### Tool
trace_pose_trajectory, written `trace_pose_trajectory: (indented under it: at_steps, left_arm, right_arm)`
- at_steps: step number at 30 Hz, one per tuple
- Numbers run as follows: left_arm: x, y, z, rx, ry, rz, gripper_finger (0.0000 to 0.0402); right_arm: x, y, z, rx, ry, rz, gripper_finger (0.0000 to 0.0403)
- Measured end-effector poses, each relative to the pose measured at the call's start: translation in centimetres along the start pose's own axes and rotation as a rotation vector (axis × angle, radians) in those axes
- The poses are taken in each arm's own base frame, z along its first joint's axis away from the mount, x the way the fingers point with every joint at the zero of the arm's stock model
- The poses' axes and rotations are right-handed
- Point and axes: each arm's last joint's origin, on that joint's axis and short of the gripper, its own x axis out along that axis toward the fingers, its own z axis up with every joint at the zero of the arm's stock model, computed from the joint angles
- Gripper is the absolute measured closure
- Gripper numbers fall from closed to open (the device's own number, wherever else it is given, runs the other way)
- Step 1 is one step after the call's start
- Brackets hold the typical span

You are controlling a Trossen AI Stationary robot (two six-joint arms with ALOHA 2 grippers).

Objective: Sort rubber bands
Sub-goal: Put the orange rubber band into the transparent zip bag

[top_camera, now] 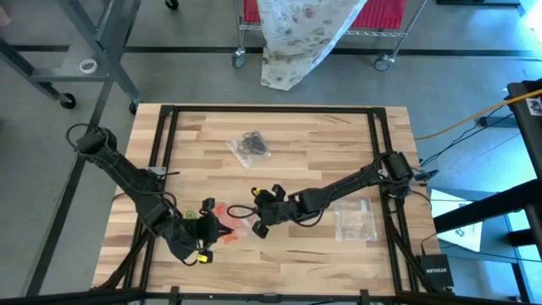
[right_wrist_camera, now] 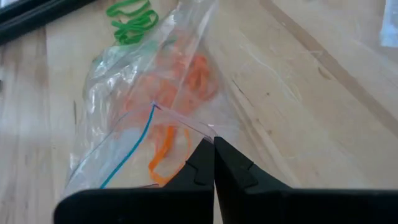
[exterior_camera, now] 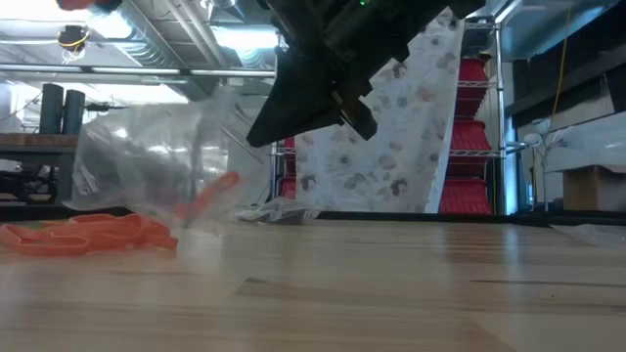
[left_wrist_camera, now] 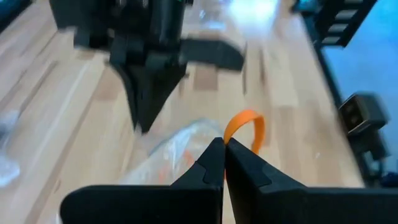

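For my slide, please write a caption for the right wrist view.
Right gripper shut on a clear bag holding orange rubber bands.

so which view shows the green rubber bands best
The right wrist view: the green rubber bands lie sharp on bare wood beyond the clear bag. The high view gives only a small green spot. Low and left wrist views show none.

1. Left arm (top_camera: 135, 182) runs from its base at 9 o'clock down toward 6 o'clock, elbow bent, wrist high over the table
2. Left gripper (top_camera: 222, 225) points to 3 o'clock, fingers (left_wrist_camera: 211, 165) pressed together, tips pinching an orange band (left_wrist_camera: 245, 127)
3. Right arm (top_camera: 347, 182) reaches from its base at 3 o'clock toward the centre, stretched low
4. Right gripper (top_camera: 247, 212) points to 9 o'clock, fingers (right_wrist_camera: 205, 158) closed on the rim of a clear bag (right_wrist_camera: 143, 118)
5. The two grippers face each other, near, tips apart
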Motion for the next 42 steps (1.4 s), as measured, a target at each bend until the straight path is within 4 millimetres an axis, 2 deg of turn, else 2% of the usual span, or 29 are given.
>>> trace_pose_trajectory:
  at_steps: [10,18,21,25,27,31,37,42]
  left_arm:
    - [0.9,0.4,-2.1,-0.03,0.144,0.099,0.04]
    - [0.9,0.4,-2.0,-0.018,0.135,0.094,0.04]
    - [0.9,0.4,-2.0,-0.015,0.136,0.094,0.04]
    - [0.9,0.4,-2.0,-0.015,0.136,0.094,0.04]
    - [0.9,0.4,-2.0,-0.006,0.136,0.093,0.04]
    - [0.9,0.4,-2.0,0.001,0.136,0.092,0.04]
    - [0.9,0.4,-2.0,0.007,0.137,0.092,0.04]
    - [0.9,0.4,-2.0,0.004,0.136,0.092,0.04]
  right_arm:
    - [0.1,0.0,-0.1,-0.031,0.004,-0.002,0.0402]
    - [0.2,0.3,0.0,0.002,0.007,0.053,0.0395]
    - [0.2,0.2,0.0,0.001,0.01,0.052,0.0363]
    - [0.2,0.2,-0.1,-0.043,0.016,0.045,0.0292]
    - [-0.3,0.0,0.0,-0.07,0.038,0.026,0.0256]
    - [-2.7,-0.2,0.4,-0.143,0.088,-0.008,0.0203]
    - [-6.0,1.1,-0.6,-0.25,0.189,0.044,0.017]
    - [-7.2,3.2,-2.7,-0.32,0.203,0.081,0.0171]
